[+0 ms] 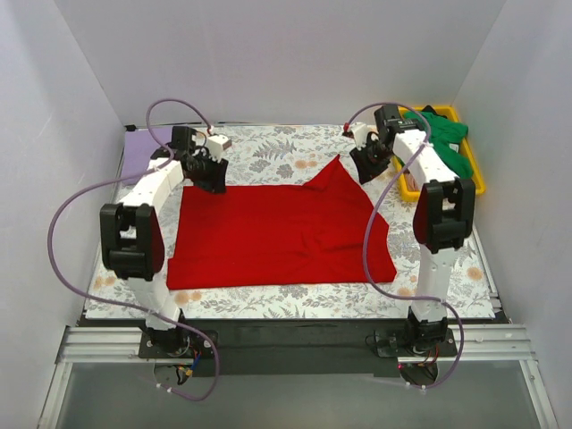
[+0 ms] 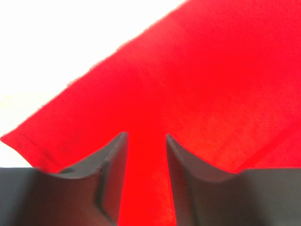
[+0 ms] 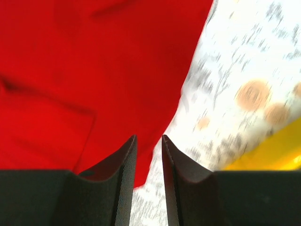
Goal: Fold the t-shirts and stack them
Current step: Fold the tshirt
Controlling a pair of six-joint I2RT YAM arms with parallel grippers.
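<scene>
Around: yellow tray [image 1: 474, 185] upper right holds green t-shirt [image 1: 442, 134]; lavender t-shirt [image 1: 143, 147] upper left
Red t-shirt [image 1: 277, 232]: spread centre, wrinkled
Left gripper [image 2: 146, 136]: released
Right gripper [image 3: 149, 137]: narrowly parted

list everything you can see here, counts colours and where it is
red t-shirt: 1, bright red, spread flat mid-table, one sleeve pointing to the far side
lavender t-shirt: 1, pale lavender, far left corner of the table
green t-shirt: 1, green, bunched in the tray
yellow tray: 1, yellow, far right edge of the table
floral tablecloth: 1, white with grey leaves and orange flowers, covering the table
purple cables: 2, purple, one looping along each arm
left arm: 1, white and black, reaching to the shirt's far left corner
right arm: 1, white and black, reaching to the shirt's far right sleeve
left end effector: 1, dark fingers, over red cloth, grip unclear
right end effector: 1, dark fingers, at the red cloth's edge, grip unclear
</scene>
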